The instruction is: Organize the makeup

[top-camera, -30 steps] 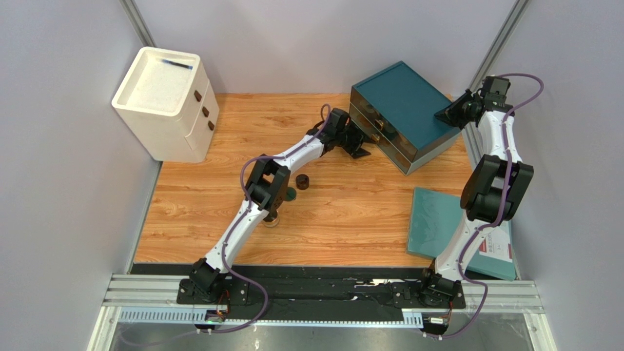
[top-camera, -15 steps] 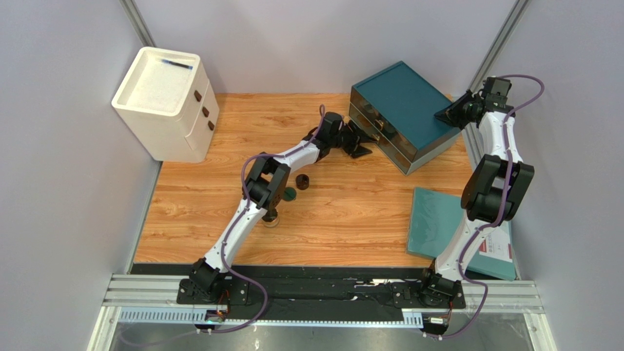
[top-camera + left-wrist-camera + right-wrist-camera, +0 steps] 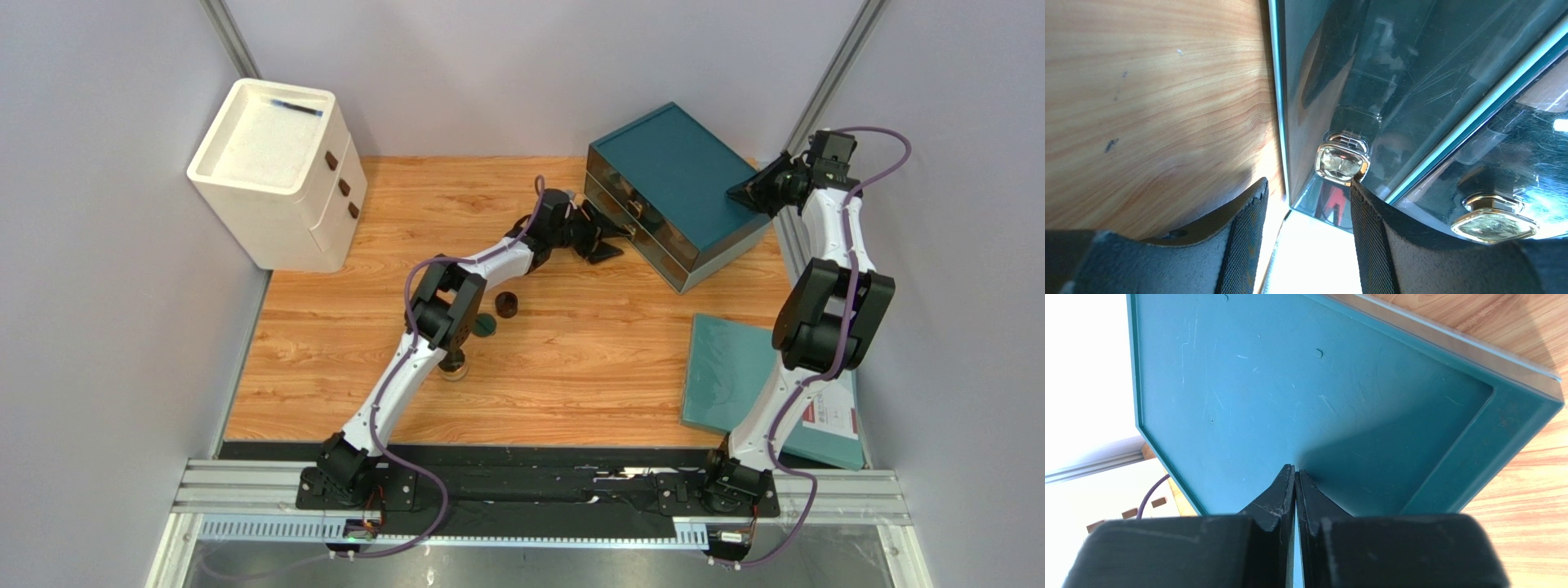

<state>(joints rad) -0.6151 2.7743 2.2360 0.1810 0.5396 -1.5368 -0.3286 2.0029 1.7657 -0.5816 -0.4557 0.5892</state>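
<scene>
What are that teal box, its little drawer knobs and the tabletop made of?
The teal drawer box looks like glossy plastic: fine scratches on top, mirror-like fronts. Its knob seems a faceted clear stone in a shiny metal-look setting, possibly plated plastic. The table shows wood grain, probably laminate or veneer.

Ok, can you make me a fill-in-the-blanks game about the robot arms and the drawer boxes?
1. The left gripper is ___ (open or shut), facing a shiny knob.
2. The right gripper is ___ (open or shut) above the top of the teal drawer box.
3. The drawer cabinet in the far left corner is ___ in colour.
Missing words: open; shut; white.
</scene>
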